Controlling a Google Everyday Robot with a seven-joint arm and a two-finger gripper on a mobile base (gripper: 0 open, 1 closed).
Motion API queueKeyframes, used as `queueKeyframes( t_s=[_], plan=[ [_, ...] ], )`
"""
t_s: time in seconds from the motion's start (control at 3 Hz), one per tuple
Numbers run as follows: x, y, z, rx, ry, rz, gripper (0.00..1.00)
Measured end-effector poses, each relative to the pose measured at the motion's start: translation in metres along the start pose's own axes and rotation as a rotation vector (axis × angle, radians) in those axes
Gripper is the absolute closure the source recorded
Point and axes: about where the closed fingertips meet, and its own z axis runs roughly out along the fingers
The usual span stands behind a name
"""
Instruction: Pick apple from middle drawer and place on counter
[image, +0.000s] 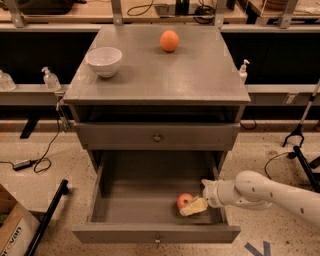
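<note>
The speckled floor spreads around a grey cabinet, the landmark here. Its worktop is a dull grey rectangle that overhangs the drawers. Below it the upper drawer is closed, with a small round knob at mid-front. Under that the middle drawer is pulled well out towards the camera, with its own knob on the front wall. A white arm reaches in from the cabinet's right side, over the drawer's right wall. At the arm's end the gripper sits low in the drawer's front right corner, with a pale yellowish part lying just in front of the apple and touching it. The jaws are fully open, and they do not hold the apple. The apple rests on the drawer floor near the front right, red with a paler patch. A cardboard box stands left of the cabinet's front. It carries partial lettering, of which "ovan" can be read. A white bowl stands on the worktop's left side and an orange towards its back, well apart. A pump bottle stands left of the cabinet and another at its right edge. A black bar lies on the floor left of the drawer.
</note>
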Motion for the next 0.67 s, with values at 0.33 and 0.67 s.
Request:
queueKeyframes(
  t_s=[0.33,0.67],
  plan=[
    [-0.001,0.006,0.009,0.027,-0.039,-0.003,0.00],
    [0.007,0.005,0.030,0.044,-0.055,0.009,0.00]
  ],
)
